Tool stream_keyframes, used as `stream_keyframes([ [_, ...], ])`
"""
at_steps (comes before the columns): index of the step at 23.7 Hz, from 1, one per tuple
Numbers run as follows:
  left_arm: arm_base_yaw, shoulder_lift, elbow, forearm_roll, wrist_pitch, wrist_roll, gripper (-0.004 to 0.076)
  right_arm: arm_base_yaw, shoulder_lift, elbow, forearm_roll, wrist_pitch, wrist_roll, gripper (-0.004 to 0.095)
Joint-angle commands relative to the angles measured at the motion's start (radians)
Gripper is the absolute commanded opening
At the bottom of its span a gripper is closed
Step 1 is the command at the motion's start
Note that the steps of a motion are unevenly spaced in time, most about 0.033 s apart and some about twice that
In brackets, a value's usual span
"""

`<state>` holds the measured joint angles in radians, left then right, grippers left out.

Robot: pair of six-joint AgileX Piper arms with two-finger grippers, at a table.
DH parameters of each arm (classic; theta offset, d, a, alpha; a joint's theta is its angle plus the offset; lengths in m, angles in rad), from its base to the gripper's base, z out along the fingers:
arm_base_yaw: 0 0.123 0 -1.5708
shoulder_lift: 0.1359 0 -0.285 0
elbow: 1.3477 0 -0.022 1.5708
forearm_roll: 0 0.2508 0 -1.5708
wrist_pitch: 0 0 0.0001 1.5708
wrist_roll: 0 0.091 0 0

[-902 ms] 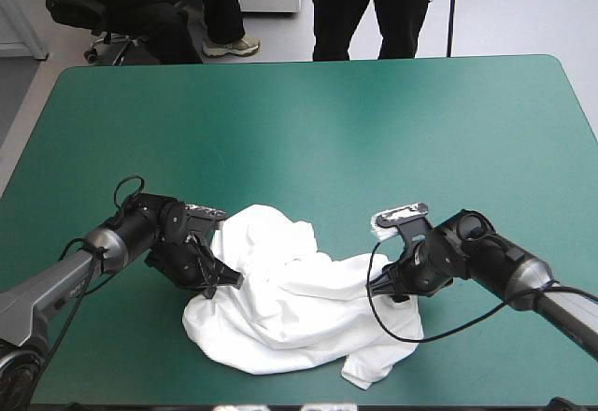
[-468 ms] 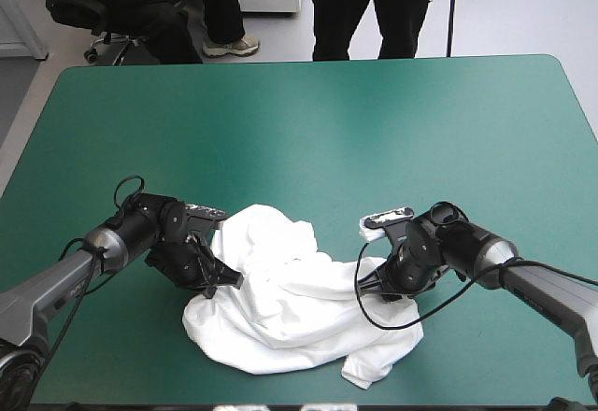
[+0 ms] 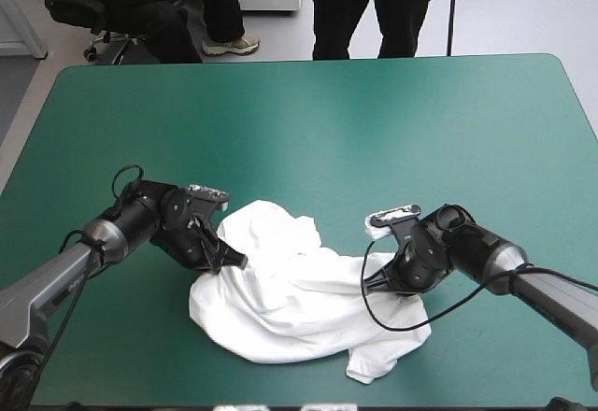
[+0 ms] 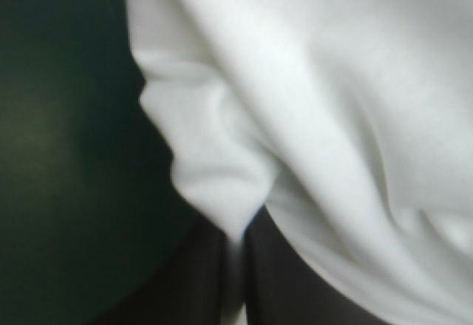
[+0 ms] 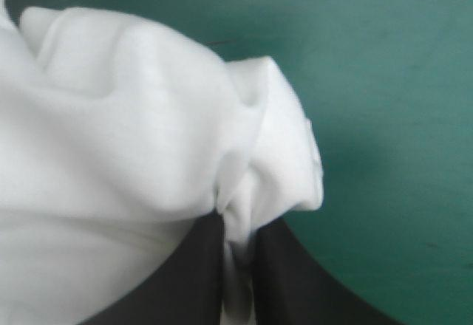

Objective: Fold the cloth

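T-shirt (image 3: pixel 294 304) crumpled on counter (image 3: pixel 374 131), near front edge. Both grips closed on cloth: left hand (image 3: pixel 231 260) at left edge, right hand (image 3: pixel 376 280) at right. Best lift evenly, draw apart gently, spread flat before folding; thin pinches may slip.

The T-shirt (image 3: pixel 299 299) is soft, matt white cloth, thin enough to slump into loose, rounded creases. Under it the table's teal-green cover (image 3: pixel 374 121) is a smooth, flat sheet, mostly matt with a faint sheen where light falls. The left gripper (image 4: pixel 235 229) and right gripper (image 5: pixel 238 225) have black fingers (image 5: pixel 295 288) with a smooth, matt finish like hard plastic or rubber.
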<state>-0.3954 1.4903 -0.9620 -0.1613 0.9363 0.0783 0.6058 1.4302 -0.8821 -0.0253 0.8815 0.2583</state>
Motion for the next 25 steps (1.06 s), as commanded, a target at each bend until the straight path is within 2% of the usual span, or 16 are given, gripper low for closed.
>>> stream_keyframes([
  [1,-0.004,-0.087,-0.126,0.041,0.012,-0.004,-0.0017,-0.006,-0.095,-0.087,-0.112,0.051,0.02,-0.0017],
  [5,-0.004,-0.129,-0.323,0.156,0.085,-0.05,-0.0017,-0.006,-0.172,-0.263,-0.212,0.154,0.02,-0.0018],
  [10,-0.004,-0.174,-0.642,0.254,0.096,-0.053,-0.0017,-0.006,-0.213,-0.57,-0.316,0.215,-0.024,-0.0017],
  [12,-0.004,-0.176,-0.827,0.281,0.104,-0.05,-0.0017,-0.006,-0.211,-0.784,-0.313,0.226,-0.063,-0.0017],
  [17,-0.004,-0.176,-1.08,0.273,0.085,-0.031,-0.0017,-0.006,-0.203,-1.033,-0.313,0.224,-0.181,-0.0018],
  [21,-0.004,-0.176,-1.328,0.24,0.068,0.057,-0.0017,-0.006,-0.17,-1.294,-0.316,0.22,-0.258,-0.0017],
  [25,-0.004,-0.186,-1.447,0.197,0.051,0.086,-0.0017,-0.006,-0.142,-1.44,-0.324,0.224,-0.297,-0.0017],
])
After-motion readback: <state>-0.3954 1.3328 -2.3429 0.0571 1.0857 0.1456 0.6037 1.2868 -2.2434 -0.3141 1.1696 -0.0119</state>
